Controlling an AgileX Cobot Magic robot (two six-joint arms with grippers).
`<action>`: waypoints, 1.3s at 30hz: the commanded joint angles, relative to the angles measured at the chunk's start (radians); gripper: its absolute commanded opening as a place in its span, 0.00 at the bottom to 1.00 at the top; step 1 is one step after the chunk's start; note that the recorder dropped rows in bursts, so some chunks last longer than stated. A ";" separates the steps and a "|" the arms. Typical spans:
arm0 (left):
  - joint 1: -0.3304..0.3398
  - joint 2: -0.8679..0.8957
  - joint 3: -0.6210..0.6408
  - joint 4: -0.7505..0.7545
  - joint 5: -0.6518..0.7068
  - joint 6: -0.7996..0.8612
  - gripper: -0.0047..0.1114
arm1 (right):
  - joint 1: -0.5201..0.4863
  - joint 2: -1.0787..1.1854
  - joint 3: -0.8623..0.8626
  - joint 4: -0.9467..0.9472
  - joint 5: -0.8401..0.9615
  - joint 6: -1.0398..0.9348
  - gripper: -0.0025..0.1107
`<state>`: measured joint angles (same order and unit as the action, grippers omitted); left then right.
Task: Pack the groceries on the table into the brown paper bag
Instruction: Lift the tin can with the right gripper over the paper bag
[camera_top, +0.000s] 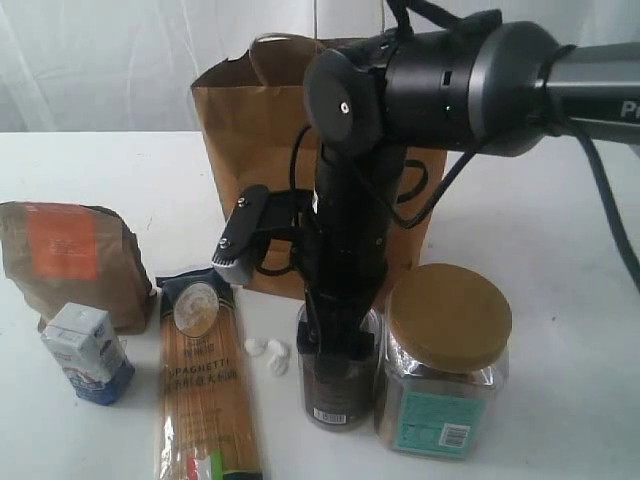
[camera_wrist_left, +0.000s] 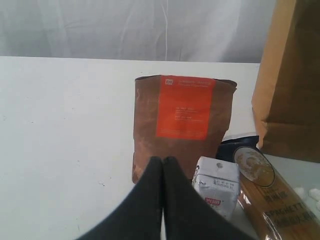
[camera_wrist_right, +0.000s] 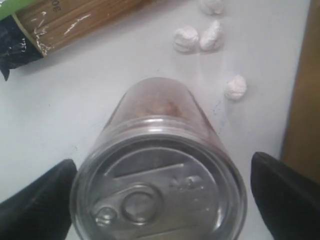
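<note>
One jar (camera_top: 335, 400), stood on the counter (camera_top: 120, 170) near the bag (camera_top: 260, 130), is straddled by the right hand (camera_wrist_right: 160, 197), spread wide, gripping nothing; the left hand (camera_wrist_left: 162, 170) is closed tight, empty, near the pouch (camera_wrist_left: 182, 125).

A white, folded curtain (camera_wrist_left: 100, 25) backs the entire far edge of the white worktop (camera_wrist_left: 60, 125), evenly lit.
</note>
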<state>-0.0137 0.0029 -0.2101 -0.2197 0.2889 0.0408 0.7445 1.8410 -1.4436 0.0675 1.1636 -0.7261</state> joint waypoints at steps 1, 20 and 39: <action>0.002 -0.003 0.005 -0.015 -0.006 -0.004 0.04 | 0.002 0.006 0.004 0.010 0.042 0.024 0.73; 0.002 -0.003 0.005 -0.015 -0.008 -0.004 0.04 | 0.002 -0.077 -0.064 0.022 0.057 0.134 0.27; 0.002 -0.003 0.005 -0.015 -0.008 -0.004 0.04 | 0.002 -0.282 -0.280 0.317 -0.751 0.146 0.26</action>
<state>-0.0137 0.0029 -0.2101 -0.2197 0.2889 0.0392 0.7483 1.5605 -1.7115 0.3810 0.6332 -0.5778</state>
